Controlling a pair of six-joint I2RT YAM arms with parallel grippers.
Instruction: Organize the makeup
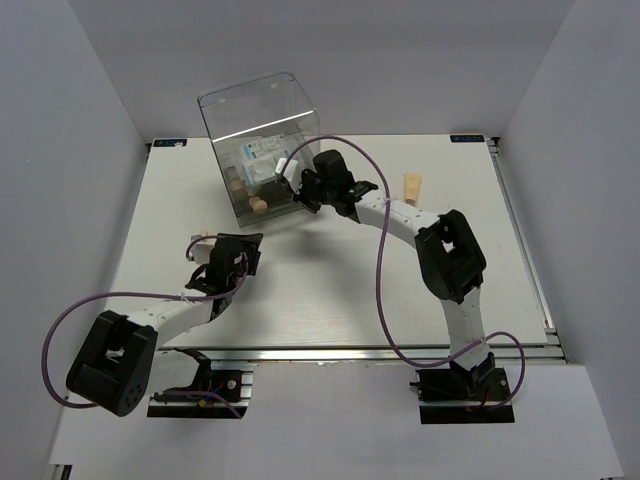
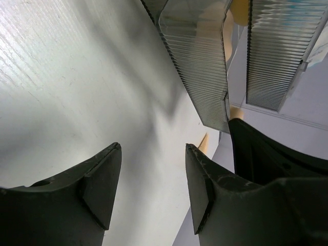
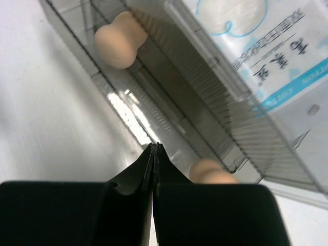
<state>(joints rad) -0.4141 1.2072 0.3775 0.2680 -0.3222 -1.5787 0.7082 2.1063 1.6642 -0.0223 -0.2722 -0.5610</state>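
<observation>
Tools from above: right tool [image 1: 297, 185] stretched out on a long arm, nose at the front of the clear drawer box [image 1: 262, 110]; left tool [image 1: 200, 250] low over the worktop [image 1: 330, 300] on a bent arm. Inside that box, just ahead of the right tool, peach sponges [image 1: 258, 205] and white-and-blue packets [image 1: 258, 158]; tan cone tube [image 1: 412, 187] lying well to the right of it. Left wrist: jaws spread wide, nothing between, ribbed box wall ahead. Right wrist: fingers [image 3: 143, 171] pressed fully together, empty; gourd-shaped sponge ahead-left, printed packet ahead-right.
</observation>
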